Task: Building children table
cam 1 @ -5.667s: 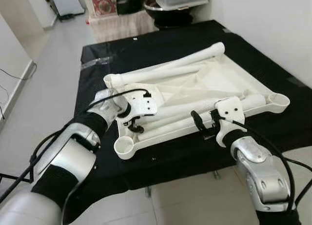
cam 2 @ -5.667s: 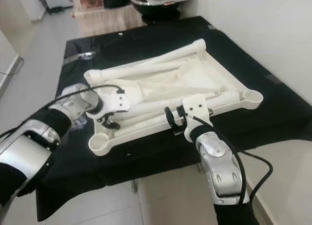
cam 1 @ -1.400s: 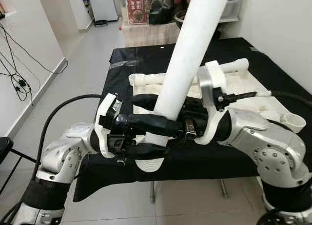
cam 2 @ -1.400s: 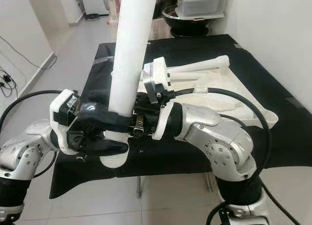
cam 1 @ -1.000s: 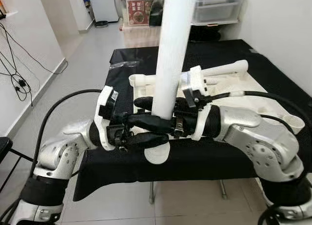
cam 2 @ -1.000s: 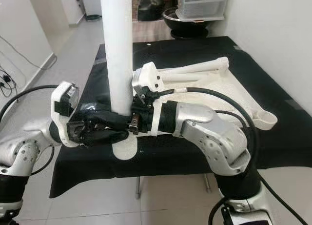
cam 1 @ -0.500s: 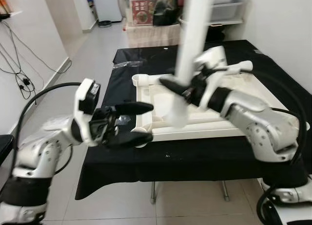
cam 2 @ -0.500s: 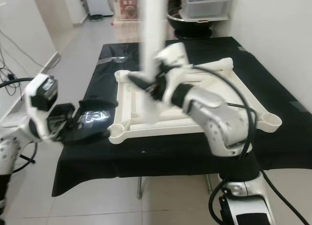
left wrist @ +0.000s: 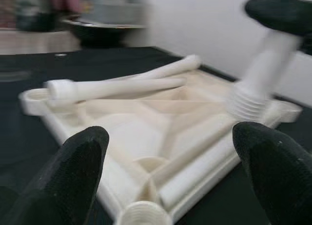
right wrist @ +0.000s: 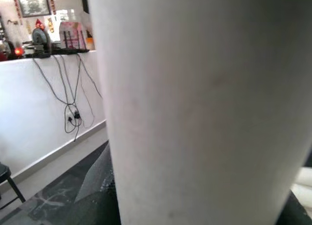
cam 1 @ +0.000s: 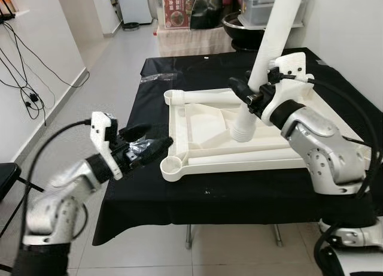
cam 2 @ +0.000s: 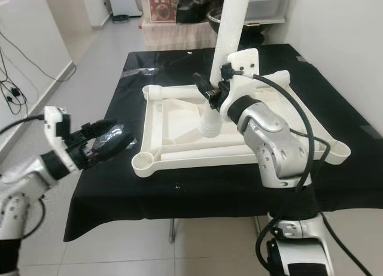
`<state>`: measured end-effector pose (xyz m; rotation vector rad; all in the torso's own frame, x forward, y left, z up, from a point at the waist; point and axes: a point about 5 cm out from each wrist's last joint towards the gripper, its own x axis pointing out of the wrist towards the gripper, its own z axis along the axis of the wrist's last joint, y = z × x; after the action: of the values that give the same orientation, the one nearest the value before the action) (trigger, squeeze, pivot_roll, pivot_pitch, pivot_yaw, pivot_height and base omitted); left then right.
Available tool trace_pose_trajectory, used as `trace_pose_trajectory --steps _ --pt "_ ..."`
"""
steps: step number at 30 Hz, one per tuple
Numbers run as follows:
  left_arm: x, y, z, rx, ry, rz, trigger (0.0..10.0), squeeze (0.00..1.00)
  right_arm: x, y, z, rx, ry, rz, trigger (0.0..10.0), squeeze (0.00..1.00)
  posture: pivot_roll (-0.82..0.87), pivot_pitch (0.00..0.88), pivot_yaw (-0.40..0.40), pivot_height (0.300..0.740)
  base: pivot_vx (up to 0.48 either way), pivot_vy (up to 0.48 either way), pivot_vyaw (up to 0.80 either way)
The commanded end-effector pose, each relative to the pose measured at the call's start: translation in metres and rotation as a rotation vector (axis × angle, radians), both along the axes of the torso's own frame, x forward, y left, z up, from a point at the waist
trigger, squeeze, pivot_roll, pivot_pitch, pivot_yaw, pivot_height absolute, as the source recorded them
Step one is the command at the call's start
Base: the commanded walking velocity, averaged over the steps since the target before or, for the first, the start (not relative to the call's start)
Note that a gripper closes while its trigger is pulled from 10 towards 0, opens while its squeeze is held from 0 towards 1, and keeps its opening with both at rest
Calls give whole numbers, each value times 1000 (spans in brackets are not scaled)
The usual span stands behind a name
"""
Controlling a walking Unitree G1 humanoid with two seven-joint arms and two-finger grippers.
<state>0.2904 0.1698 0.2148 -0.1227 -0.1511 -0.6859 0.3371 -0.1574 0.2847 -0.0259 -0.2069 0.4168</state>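
A white children's tabletop [cam 1: 269, 163] lies upside down on the black table [cam 1: 239, 192]. My right gripper [cam 1: 246, 95] is shut on a white table leg [cam 2: 229, 30], holding it nearly upright and leaning a little. The leg's threaded end [cam 1: 242, 132] hangs just over the middle of the tabletop. My left gripper [cam 1: 157, 138] is open and empty, off the table's left edge, near the tabletop's near-left corner socket [cam 1: 172, 166]. In the left wrist view its fingers [left wrist: 73, 176] stand wide apart, facing the tabletop. Three more legs [cam 1: 206, 97] lie inside the tabletop.
Storage boxes and a dark bowl [cam 1: 239, 36] stand behind the table. A white wall runs along the right. Cables [cam 1: 24, 78] hang on the left wall, and a black seat [cam 1: 5, 177] is at the left edge. Open tiled floor lies to the left.
My left gripper has let go of the leg and drawn back to the left. The right gripper has lifted the leg and carried it over the tabletop.
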Motion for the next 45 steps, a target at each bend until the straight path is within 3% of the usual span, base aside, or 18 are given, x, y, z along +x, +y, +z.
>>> trace_pose_trajectory --steps 1,3,6,10,14,19,27,34,40,45 --pt "-5 -5 -9 38 24 81 10000 0 -5 3 1 13 -32 12 10000 0 -58 74 20 740 0 0 0" --pt "-7 -9 -15 42 40 110 10000 0 -7 5 -3 16 -24 27 10000 0 -58 74 20 740 0 0 0" --pt "-25 -29 -40 81 89 132 10000 0 -11 27 -22 -19 4 157 10000 0 -54 77 17 740 0 0 0" --pt "-35 -38 -51 119 112 136 10000 0 -10 44 -25 19 -2 243 10000 0 -42 89 9 740 0 0 0" --pt "-41 -41 -53 123 123 170 10000 0 -7 58 -21 80 -6 297 10000 0 -24 98 -2 740 0 0 0" --pt "-47 -29 -56 201 101 279 10000 0 -13 71 -16 95 -41 440 10000 0 10 120 -11 740 0 0 621" --pt "-66 -35 -77 207 183 216 10000 0 -18 73 -23 -12 -69 518 10000 0 4 124 -2 740 0 0 781" --pt "-70 -42 -77 231 148 151 10000 0 -12 73 -23 -33 -77 504 10000 0 8 121 -7 740 0 0 781" --pt "-75 -47 -77 230 147 108 10000 0 0 73 -29 -84 -69 417 10000 0 15 139 -4 740 0 0 260" --pt "-80 -50 -75 221 145 68 10000 0 3 64 -28 -108 -65 464 10000 0 27 169 -1 740 0 0 0"
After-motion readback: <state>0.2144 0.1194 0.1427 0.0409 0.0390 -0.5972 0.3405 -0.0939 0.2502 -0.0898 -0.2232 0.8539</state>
